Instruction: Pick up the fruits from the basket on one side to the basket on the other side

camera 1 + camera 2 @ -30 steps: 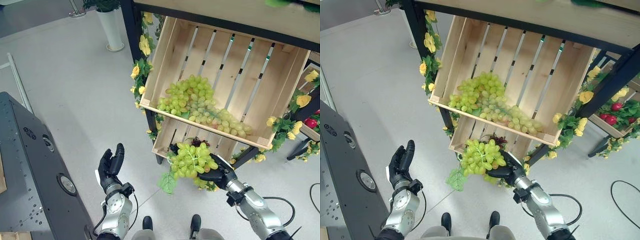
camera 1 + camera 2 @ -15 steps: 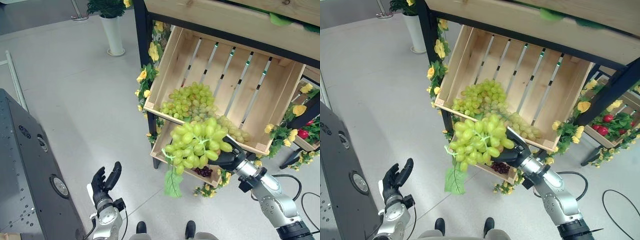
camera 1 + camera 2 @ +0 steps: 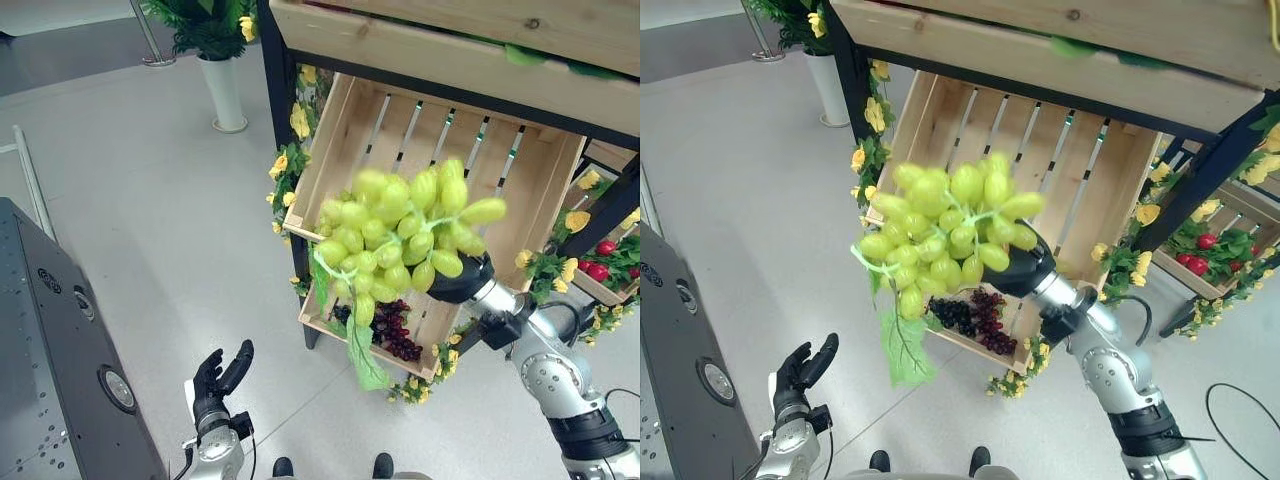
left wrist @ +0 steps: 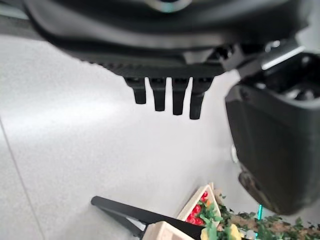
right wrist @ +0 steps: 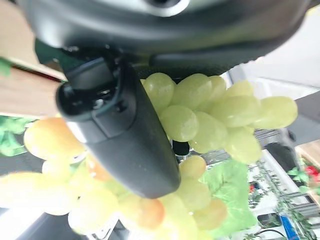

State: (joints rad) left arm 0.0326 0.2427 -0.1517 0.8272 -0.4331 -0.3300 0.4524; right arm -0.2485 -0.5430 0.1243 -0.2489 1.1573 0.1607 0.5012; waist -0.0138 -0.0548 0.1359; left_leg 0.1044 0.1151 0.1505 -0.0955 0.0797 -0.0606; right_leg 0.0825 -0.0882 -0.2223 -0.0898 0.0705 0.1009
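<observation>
Right now the bunch of green grapes point(image 3: 405, 235) is up in the air in my right hand point(image 3: 458, 281), hanging in front of the upper wooden crate point(image 3: 545, 175) with its leaf point(image 3: 365, 360) dangling below. From the right wrist view the thumb point(image 5: 127, 135) is pressed against the grapes, so I read that hand as clasped around the bunch; the fingers themselves are hidden behind the fruit.

Below it, the lower crate point(image 3: 1025, 322) holds a cluster of dark purple grapes point(image 3: 975, 312). Off to the right side a further crate point(image 3: 600, 290) holds some red fruit point(image 3: 598, 268), and yellow artificial flowers point(image 3: 298, 120) with leaves trim the dark frame of the stand point(image 3: 270, 60). A white planter point(image 3: 226, 88) stands on the floor beyond.

My left hand point(image 3: 222, 375) is low near the floor, fingers straight and slack, carrying nothing; its wrist view shows the fingertips point(image 4: 165, 97) extended over bare floor.

I judge this as the carry step: the bunch is lifted and in transit, not yet set down. Which basket is the target I cannot tell from here. The next move calls for swinging the bunch over the destination crate, lowering it clear of the rim, and keeping the trailing leaf from snagging on the slats before I let go.

I can make out no legible brand, label or writing anywhere.
</observation>
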